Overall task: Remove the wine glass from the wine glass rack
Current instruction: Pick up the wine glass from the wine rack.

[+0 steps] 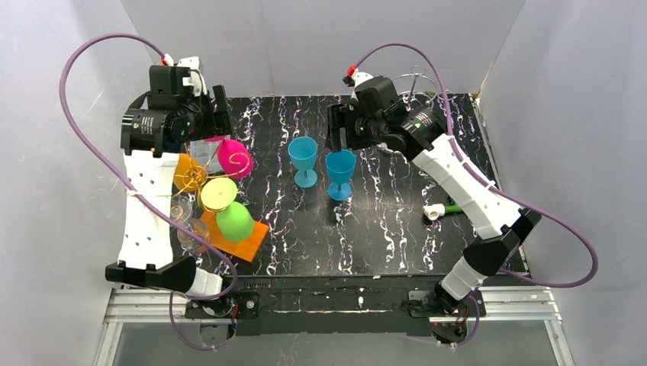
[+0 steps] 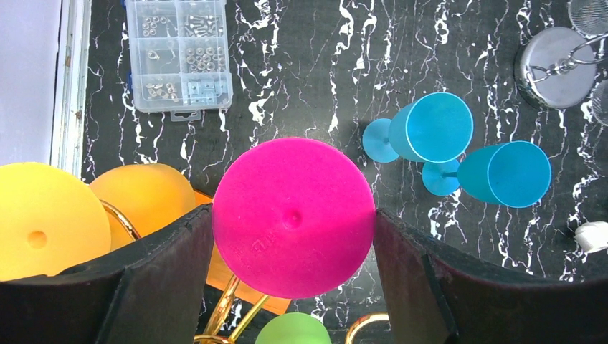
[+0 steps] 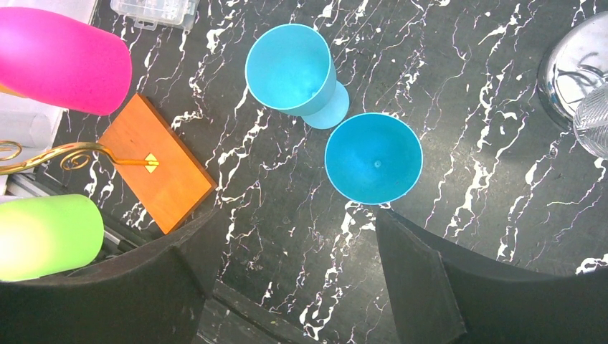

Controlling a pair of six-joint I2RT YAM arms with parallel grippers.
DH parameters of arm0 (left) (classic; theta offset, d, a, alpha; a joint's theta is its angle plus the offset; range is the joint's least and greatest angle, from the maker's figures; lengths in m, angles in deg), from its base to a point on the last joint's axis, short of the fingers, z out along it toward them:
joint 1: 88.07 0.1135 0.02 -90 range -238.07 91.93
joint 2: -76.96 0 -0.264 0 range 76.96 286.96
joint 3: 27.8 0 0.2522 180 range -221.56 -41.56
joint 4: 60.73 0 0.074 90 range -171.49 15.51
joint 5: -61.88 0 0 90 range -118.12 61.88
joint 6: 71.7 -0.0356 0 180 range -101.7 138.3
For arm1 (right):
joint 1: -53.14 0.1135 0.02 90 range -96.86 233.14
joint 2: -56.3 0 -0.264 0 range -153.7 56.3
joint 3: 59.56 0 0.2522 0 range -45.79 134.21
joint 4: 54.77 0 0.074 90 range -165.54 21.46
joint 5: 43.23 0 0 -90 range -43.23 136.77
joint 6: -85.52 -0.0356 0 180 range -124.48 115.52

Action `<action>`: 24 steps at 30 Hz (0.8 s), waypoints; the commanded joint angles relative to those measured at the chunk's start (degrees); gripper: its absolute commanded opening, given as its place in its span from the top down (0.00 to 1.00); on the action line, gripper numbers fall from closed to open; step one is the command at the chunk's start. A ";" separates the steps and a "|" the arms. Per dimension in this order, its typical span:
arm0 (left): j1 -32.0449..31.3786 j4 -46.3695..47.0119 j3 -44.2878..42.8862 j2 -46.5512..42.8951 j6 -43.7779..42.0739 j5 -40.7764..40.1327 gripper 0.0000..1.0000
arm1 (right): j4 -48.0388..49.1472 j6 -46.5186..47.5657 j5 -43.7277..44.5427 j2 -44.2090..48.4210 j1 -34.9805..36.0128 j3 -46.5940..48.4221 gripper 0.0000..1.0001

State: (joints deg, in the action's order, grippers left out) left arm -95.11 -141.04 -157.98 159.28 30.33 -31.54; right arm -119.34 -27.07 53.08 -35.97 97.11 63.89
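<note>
The wine glass rack is gold wire (image 2: pixel 231 307) on an orange wooden base (image 1: pixel 243 242), standing at the table's left. A pink wine glass (image 1: pixel 233 156) hangs on it beside orange (image 1: pixel 187 171), yellow (image 1: pixel 219 192) and green (image 1: pixel 235 221) ones. In the left wrist view the pink glass's round foot (image 2: pixel 292 215) fills the gap between my left gripper's (image 2: pixel 294 222) fingers and touches both pads. My right gripper (image 3: pixel 294 229) hangs open over bare table, just short of the darker blue glass (image 3: pixel 373 158).
Two blue glasses (image 1: pixel 303 156) (image 1: pixel 340 172) stand upright mid-table. A clear parts box (image 2: pixel 179 54) lies at the far left, and a chrome stand (image 2: pixel 552 68) at the far right. Clear glasses (image 1: pixel 187 221) sit by the rack. A small white piece (image 1: pixel 435 212) lies at the right.
</note>
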 commanded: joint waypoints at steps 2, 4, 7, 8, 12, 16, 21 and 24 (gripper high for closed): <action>-0.42 -0.81 0.23 -5.28 -0.34 -0.34 0.40 | 1.84 -0.62 0.82 2.05 0.22 0.32 0.16; -0.42 -1.06 0.83 -6.07 -0.25 -0.36 0.40 | 1.73 -0.69 0.73 1.80 0.23 0.59 0.16; -0.42 -1.64 1.92 -7.19 -0.04 -1.21 0.40 | 1.50 -0.67 0.48 1.58 0.19 0.79 0.16; -0.48 -1.73 2.26 -7.64 0.08 -1.61 0.41 | 1.46 -0.65 0.39 1.59 0.24 0.79 0.16; -0.45 -2.80 3.36 -8.67 0.43 -4.30 0.41 | 1.53 -0.70 0.16 1.44 0.18 0.80 0.16; -0.43 -3.70 3.40 -9.57 0.80 -7.65 0.41 | 1.50 -0.81 -0.04 1.46 0.24 0.85 0.16; -0.42 -4.22 2.40 -9.14 0.71 -13.02 0.41 | 1.49 -0.74 -0.20 1.24 0.20 0.89 0.16; -0.42 -4.30 0.40 -7.38 0.52 -14.67 0.41 | 1.35 -0.77 -0.41 1.08 0.22 1.07 0.16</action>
State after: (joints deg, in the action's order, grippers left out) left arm -95.33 -144.40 -154.77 151.46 30.92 -41.27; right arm -119.34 -27.18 52.77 -35.97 97.11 63.89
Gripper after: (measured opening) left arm 0.730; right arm 0.840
